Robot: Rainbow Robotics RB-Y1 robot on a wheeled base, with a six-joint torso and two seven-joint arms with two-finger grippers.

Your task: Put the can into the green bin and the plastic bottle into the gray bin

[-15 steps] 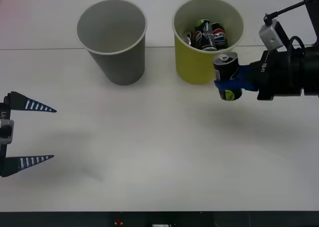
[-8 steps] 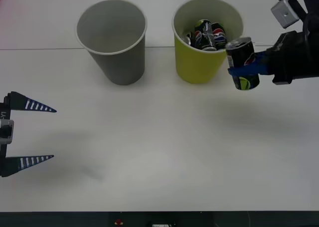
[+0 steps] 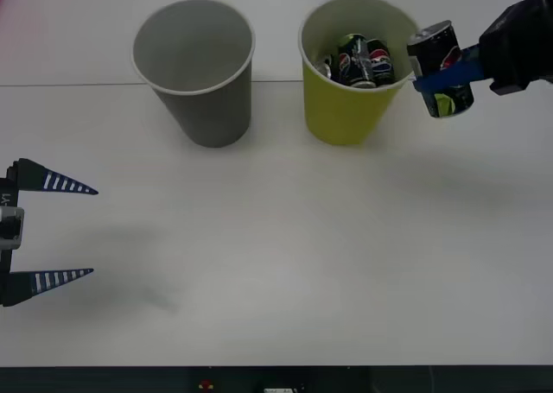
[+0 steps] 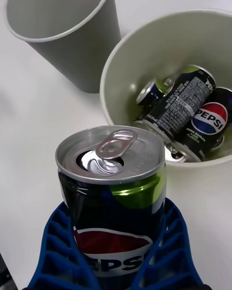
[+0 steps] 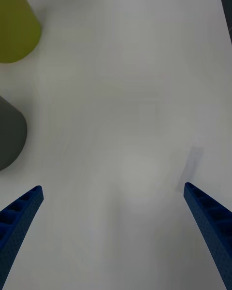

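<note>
My right gripper (image 3: 446, 75) is shut on the can (image 3: 441, 67), a dark drink can with a silver top, held in the air just right of the green bin's rim. In the right wrist view the can (image 4: 113, 200) sits between my blue fingers (image 4: 50, 256), pull tab up, near the green bin (image 4: 121, 82). The green bin (image 3: 346, 117) holds several similar dark cans (image 3: 359, 60). Left of it stands the gray bin (image 3: 207, 108), with nothing showing inside. My left gripper (image 3: 60, 231) rests open at the table's left edge. The plastic bottle is out of view.
The white table (image 3: 285, 246) spreads wide and bare in front of both bins. The left wrist view catches the lower sides of the green bin (image 5: 14, 29) and the gray bin (image 5: 9, 135) at one edge.
My right gripper has lifted the can up and to the right, from beside the green bin's lower wall to rim height. The left arm has stayed still.
</note>
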